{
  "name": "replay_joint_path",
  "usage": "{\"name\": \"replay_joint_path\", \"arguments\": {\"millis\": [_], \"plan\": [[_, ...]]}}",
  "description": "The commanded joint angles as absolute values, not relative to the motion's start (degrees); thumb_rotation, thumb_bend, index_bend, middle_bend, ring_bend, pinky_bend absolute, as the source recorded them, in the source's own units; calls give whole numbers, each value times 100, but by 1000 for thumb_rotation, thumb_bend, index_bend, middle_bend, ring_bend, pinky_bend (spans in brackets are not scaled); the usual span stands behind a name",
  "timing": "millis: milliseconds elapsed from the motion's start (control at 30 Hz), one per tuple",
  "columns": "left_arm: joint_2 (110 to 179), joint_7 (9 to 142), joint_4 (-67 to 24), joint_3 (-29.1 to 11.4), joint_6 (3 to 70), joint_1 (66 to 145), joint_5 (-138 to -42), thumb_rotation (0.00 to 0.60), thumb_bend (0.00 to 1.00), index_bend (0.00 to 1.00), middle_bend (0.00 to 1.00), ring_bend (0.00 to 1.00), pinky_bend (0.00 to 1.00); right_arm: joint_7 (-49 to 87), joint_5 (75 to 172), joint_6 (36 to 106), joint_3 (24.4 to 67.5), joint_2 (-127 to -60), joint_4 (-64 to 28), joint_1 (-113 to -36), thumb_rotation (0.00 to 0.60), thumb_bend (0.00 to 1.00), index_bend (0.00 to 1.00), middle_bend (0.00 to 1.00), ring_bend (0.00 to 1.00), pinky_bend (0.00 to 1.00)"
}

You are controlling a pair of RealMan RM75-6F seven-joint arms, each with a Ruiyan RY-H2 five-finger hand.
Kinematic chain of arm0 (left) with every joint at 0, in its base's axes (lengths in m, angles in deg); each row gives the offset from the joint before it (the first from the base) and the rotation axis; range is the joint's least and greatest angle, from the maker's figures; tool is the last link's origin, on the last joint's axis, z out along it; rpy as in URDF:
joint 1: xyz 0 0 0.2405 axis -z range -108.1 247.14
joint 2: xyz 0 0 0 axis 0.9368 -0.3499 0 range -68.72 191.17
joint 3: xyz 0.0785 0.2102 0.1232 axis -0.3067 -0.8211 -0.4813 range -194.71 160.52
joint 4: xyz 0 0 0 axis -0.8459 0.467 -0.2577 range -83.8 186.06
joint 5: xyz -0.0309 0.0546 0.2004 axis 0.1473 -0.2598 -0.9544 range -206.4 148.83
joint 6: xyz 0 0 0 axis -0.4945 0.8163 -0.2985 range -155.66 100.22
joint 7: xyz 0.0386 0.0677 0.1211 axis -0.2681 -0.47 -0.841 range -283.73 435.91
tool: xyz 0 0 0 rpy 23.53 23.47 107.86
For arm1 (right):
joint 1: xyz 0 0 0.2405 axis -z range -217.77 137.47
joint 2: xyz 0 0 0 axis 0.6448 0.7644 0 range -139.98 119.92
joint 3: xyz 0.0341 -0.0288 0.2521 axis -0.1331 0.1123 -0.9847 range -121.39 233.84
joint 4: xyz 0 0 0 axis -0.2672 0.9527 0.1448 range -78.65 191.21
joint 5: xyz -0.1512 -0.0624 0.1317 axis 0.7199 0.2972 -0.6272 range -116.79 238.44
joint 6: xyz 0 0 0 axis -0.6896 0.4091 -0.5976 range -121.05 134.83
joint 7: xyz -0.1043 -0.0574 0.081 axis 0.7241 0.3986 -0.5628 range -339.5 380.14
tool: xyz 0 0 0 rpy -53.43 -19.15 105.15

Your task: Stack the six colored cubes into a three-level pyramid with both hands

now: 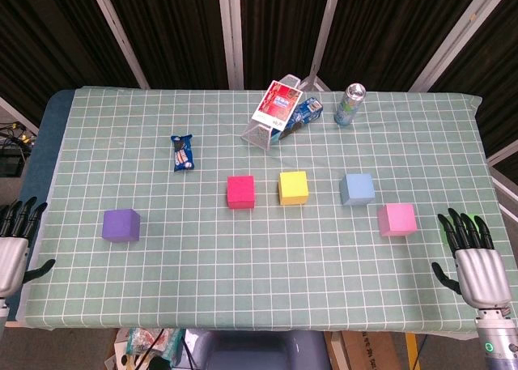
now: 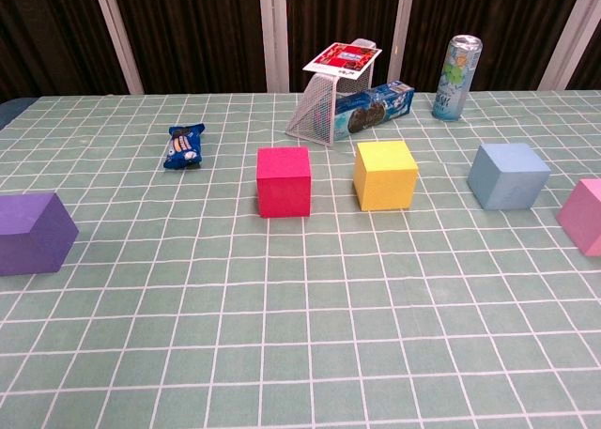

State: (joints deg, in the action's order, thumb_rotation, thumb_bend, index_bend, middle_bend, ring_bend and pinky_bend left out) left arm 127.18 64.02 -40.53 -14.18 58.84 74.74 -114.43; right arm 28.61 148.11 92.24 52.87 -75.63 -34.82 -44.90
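Note:
Several cubes lie apart on the green checked cloth: purple cube at the left, red cube, yellow cube, blue cube and pink cube at the right. A small green patch shows under my right hand's fingertips. My left hand hovers above the table's left edge, fingers spread, holding nothing. My right hand hovers above the right front corner, fingers spread, just right of the pink cube. Neither hand shows in the chest view.
At the back stand a tipped wire basket with a red-and-white card on it, a blue cookie pack and a drink can. A small blue snack packet lies left of centre.

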Motion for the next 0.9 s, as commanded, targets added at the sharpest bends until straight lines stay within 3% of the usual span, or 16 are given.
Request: {"name": "replay_joint_path", "arguments": {"millis": [33,900], "plan": [[12717,6446,-4037,-1415,5908,7463,-11447,600,24,0,0,0,0,2855,14813,9224,5289,-7565,-3488,-4489,600,325,0,0,0,0],[12692,6512,-4100,-1421,5793,7487,-11357,600,23,0,0,0,0,2728,14778,9193,5296,-7510,-3488,-4480,600,324,0,0,0,0]]}}
